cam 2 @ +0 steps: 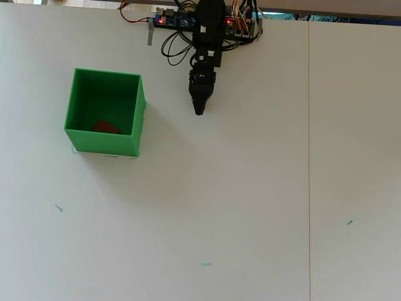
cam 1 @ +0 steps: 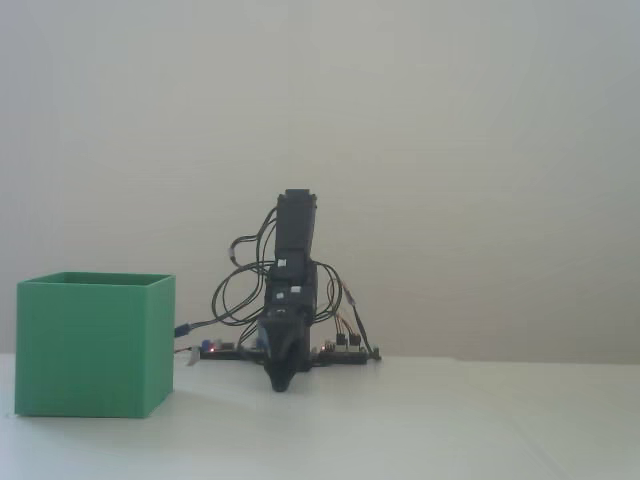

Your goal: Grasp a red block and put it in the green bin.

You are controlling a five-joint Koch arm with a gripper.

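White bench (cam 2: pixel 250 188) | red block (cam 2: pixel 106 127) inside green bin (cam 2: pixel 103 142), at 8 o'clock from pincer (cam 2: pixel 199 111) overhead | pincer closed, empty | placement looks done

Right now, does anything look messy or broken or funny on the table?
Nothing stands out. The red block lies inside the green bin, near its front wall in the overhead view. The bin stands upright. The end effector is away from the bin, pointing down at the table, holding nothing. Nothing is spilled or visibly damaged.
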